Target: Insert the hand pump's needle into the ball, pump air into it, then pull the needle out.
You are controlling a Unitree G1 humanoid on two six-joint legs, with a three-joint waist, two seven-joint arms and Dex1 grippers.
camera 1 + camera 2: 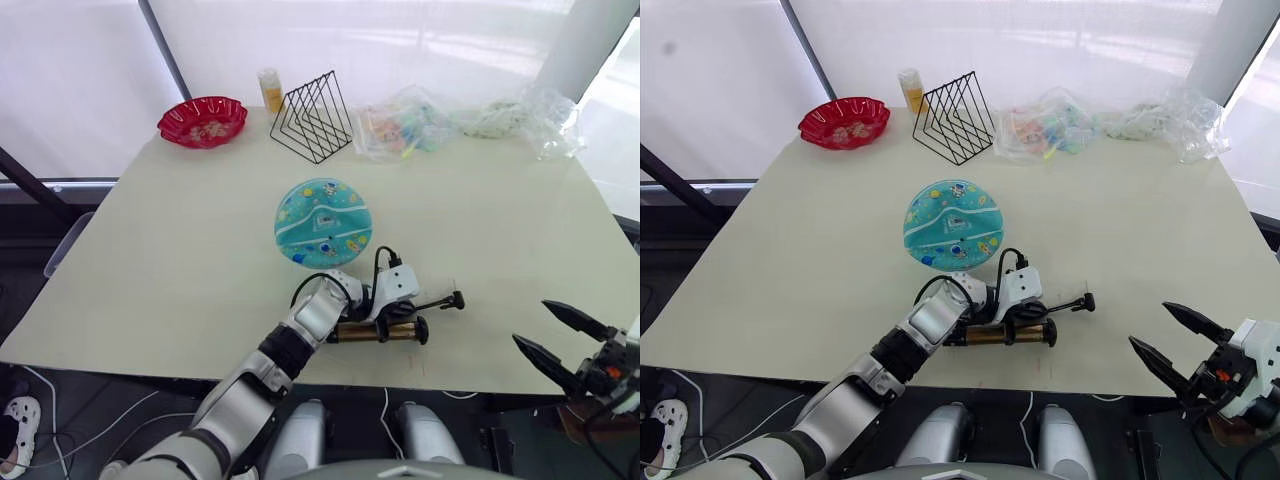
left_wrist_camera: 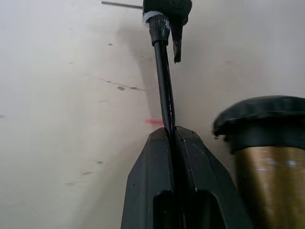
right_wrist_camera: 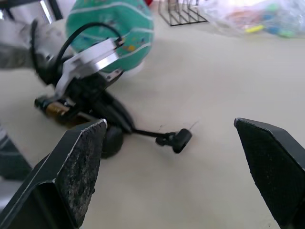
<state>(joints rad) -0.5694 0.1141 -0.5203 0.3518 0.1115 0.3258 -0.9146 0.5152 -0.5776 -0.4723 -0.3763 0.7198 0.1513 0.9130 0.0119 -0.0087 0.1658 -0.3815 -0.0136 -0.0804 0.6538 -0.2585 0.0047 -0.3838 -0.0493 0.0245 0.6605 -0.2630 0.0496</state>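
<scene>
Left gripper is pinching the hand pump's hose, with the needle at its far end pointing sideways, away from the ball. Pump body is lying just in front of the ball; right gripper is hanging spread apart, well off to the pump's right.

arms: silver-grey, black joints | black cables | jaws: black, seemingly matte

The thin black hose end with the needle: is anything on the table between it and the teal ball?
Nothing visible. Bare table lies between the hose's black end fitting and the teal rubber ball; the left gripper holds the thin black hose.
</scene>
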